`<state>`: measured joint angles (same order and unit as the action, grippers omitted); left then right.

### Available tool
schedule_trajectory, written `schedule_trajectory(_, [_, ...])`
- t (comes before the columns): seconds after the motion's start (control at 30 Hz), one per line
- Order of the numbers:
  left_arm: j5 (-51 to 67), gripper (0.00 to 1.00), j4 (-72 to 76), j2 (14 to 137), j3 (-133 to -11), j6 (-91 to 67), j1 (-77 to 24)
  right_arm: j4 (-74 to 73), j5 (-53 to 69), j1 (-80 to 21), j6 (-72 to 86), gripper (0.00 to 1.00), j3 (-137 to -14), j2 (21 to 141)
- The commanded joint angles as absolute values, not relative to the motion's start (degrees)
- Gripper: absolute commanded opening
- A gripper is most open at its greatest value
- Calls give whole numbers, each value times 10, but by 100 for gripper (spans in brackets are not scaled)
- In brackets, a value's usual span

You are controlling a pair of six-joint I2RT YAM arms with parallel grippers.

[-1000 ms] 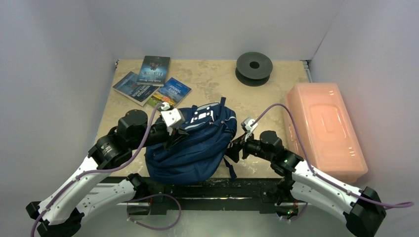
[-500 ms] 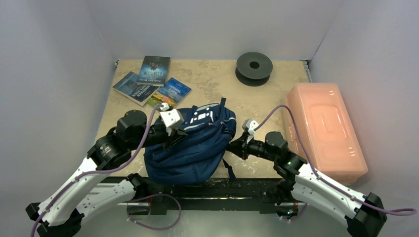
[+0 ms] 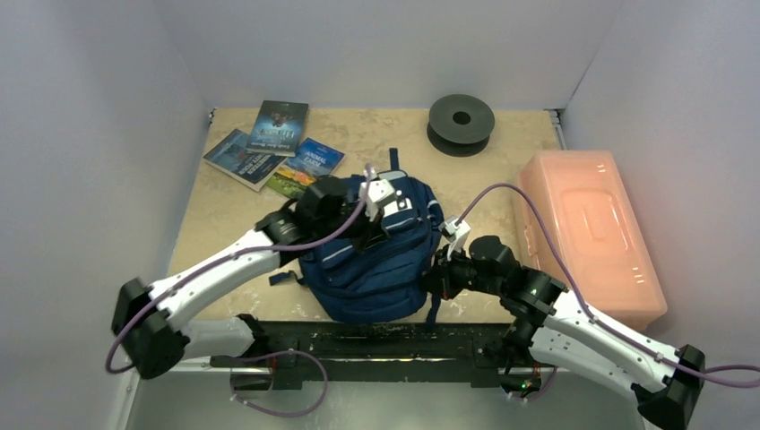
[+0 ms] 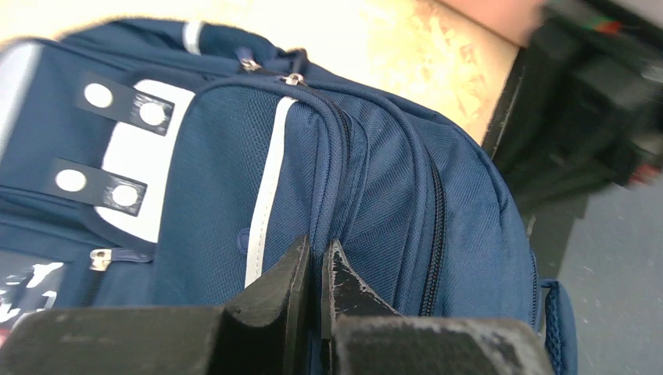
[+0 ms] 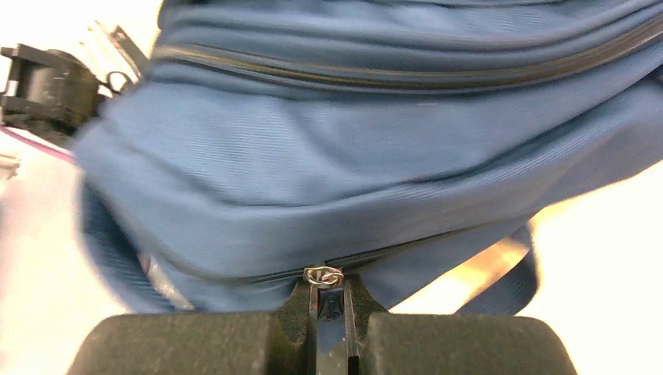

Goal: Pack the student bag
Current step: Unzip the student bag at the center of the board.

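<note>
Both left hand (image 4: 317, 251) and right hand (image 5: 329, 287) pinch student bag (image 3: 376, 269); right-wrist view blurred.

The bag (image 3: 376, 269) is navy blue weave with dark zips (image 4: 434, 226); a white stripe (image 4: 266, 211) runs up just ahead of the left gripper (image 4: 317, 248) jaws, and left of them a white patch (image 4: 137, 168) carries two black straps (image 4: 125, 105), each with two white round studs (image 4: 98, 94). That gripper is black, scuffed grey. The right gripper (image 5: 330, 291) is black too; the zip pull (image 5: 324, 276) between its jaws is silver. Table (image 3: 502, 170): beige, marbled paler. Right of the right jaws, a translucent pink box (image 3: 587, 224). Beyond the left jaws, books (image 3: 269, 148) in deep blue, one cover part green and yellow, and a dark grey spool (image 3: 461, 123). Arms (image 3: 215, 273) white with black joints; cables (image 3: 511, 193) purple
</note>
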<state>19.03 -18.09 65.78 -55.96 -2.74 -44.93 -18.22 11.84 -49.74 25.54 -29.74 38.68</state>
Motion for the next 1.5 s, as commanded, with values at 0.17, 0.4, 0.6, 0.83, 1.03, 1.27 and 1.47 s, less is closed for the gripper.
schedule_trajectory(0.17, [145,0,-75,919,-789,-4,-461,-308,48,-541,318,0,-404,413])
schedule_trajectory(0.4, [58,63,-238,854,-806,-163,-456,-357,-30,-543,335,0,-425,476])
schedule_trajectory(0.6, [-12,94,-270,634,-541,-434,-352,-350,-2,-543,343,0,-424,466])
schedule_trajectory(0.83, [63,88,62,565,-247,-611,-375,-337,124,-543,335,0,-451,524])
schedule_trajectory(1.03, [41,68,147,678,-254,-577,-422,-273,295,-551,345,4,-467,628])
schedule_trajectory(1.27, [-91,84,-50,572,-255,-508,-428,-239,264,-503,453,62,-416,643])
schedule_trajectory(1.47, [-114,80,-174,458,-274,-491,-447,-254,180,-439,604,80,-341,530])
